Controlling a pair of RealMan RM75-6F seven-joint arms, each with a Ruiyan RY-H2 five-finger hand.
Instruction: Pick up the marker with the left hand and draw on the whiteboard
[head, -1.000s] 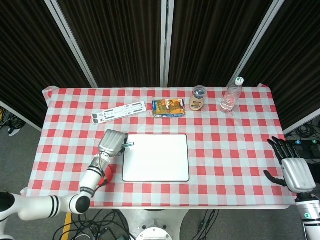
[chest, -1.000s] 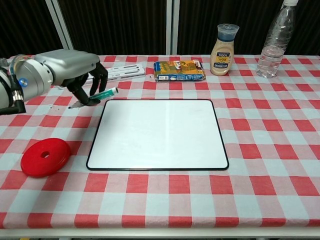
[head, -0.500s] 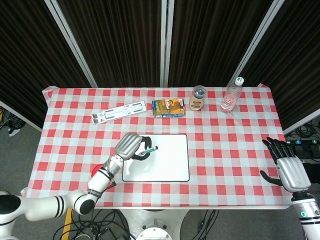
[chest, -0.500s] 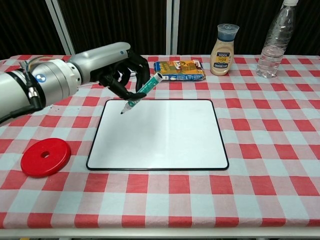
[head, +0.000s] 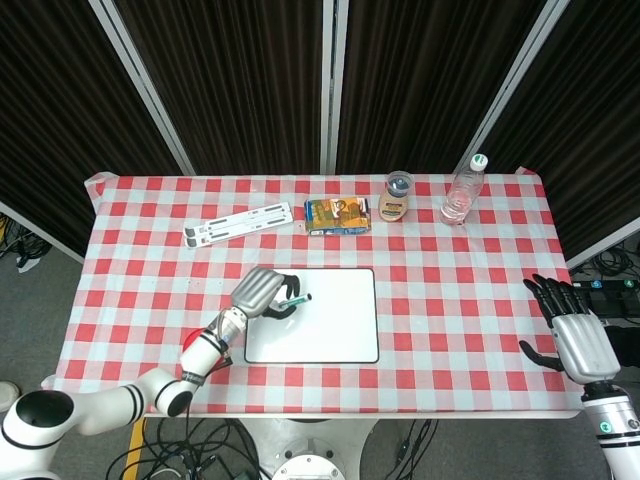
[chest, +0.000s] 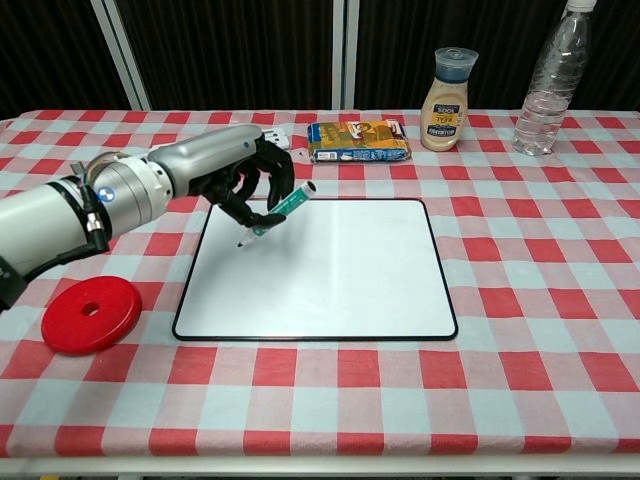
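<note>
Green marker (chest: 279, 211) tilted in left hand (chest: 243, 175) over whiteboard (chest: 330, 290)

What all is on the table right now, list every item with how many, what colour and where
table: one, red and white check cloth
whiteboard: one, white with black rim, centre, no marks visible
marker: one, green, tilted, tip at the whiteboard's upper left
disc: one, red, front left of the whiteboard
sauce bottle: one, cream with grey cap, back
water bottle: one, clear, back right
snack packet: one, orange and blue, back centre
folding stand: one, white, back left
left hand: holds the marker over the whiteboard
right hand: open, off the table's right edge
</note>
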